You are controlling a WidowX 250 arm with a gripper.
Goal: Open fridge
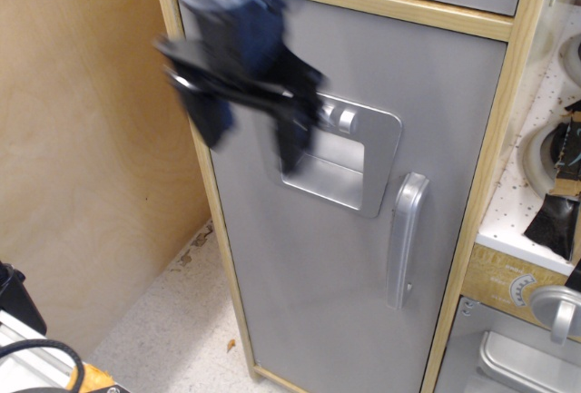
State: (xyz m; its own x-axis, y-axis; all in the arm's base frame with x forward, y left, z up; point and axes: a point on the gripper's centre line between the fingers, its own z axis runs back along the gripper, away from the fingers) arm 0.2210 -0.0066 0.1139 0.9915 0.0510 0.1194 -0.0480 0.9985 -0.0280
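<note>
Blur smeared my jaws (250, 134) across the upper left of the fridge (336, 257) door, hiding the left buttons of the dispenser panel (349, 162). Two dark fingers (211, 121) hung apart, though how wide I could not tell. The door sat shut, its handle (404, 239) untouched at the right, well apart from me.

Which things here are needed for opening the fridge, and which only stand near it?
Needed:
- the fridge, door shut
- its vertical handle
- the pincer, blurred, in front of the dispenser panel

Only near:
- the oven door at lower right
- the dial above it
- the plywood wall at left
</note>
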